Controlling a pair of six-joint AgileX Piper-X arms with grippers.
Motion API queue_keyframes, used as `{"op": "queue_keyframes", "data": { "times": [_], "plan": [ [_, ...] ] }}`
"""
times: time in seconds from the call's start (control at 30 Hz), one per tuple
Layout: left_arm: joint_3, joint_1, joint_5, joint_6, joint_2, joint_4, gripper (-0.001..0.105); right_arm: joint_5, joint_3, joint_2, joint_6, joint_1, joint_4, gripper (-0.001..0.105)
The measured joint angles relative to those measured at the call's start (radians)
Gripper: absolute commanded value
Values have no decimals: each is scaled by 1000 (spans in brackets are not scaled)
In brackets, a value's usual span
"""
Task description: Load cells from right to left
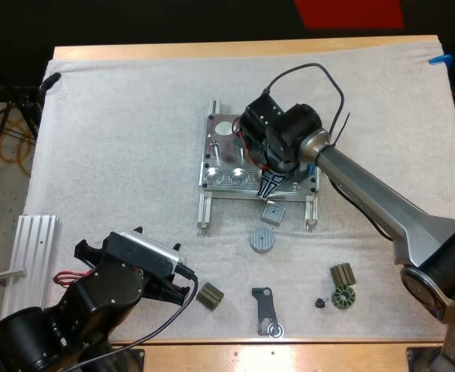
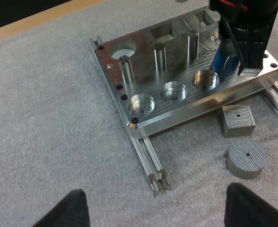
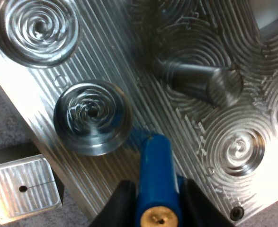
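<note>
The metal fixture (image 1: 229, 159) lies mid-mat, with upright pins and a row of round pockets along its near edge. My right gripper (image 1: 268, 186) is over that near edge, shut on a bright blue cylinder (image 3: 156, 170). The cylinder's lower end sits on or just above the plate between two pockets (image 3: 90, 117). From the left wrist view, the blue cylinder (image 2: 222, 59) stands beside the rightmost open pocket (image 2: 205, 79), under the right gripper (image 2: 243, 52). My left gripper (image 1: 182, 287) hovers near the mat's front left, its fingers (image 2: 63, 210) wide apart on nothing.
A small square metal block (image 1: 274, 211) and a round grey disc (image 1: 263, 239) lie just in front of the fixture. Toward the front edge are a dark small part (image 1: 209, 295), a dark bracket (image 1: 266, 310) and ringed dark parts (image 1: 342, 294). An aluminium rail (image 1: 29, 252) lies on the mat's left edge.
</note>
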Motion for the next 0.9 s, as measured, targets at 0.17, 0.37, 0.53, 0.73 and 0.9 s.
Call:
{"op": "queue_keyframes", "data": {
  "times": [0.17,0.37,0.53,0.73,0.9],
  "plan": [
    [0,0,0,7,0,0,60,32,-1,2,0,0,0,0],
    [0,0,0,9,0,0,60,37,-1,2,0,0,0,0],
    [0,0,0,12,0,0,60,37,-1,2,0,0,0,0],
    [0,0,0,15,0,0,60,37,-1,2,0,0,0,18],
    [0,0,0,15,0,0,60,45,-1,6,2,0,-3,36]
  ]
}}
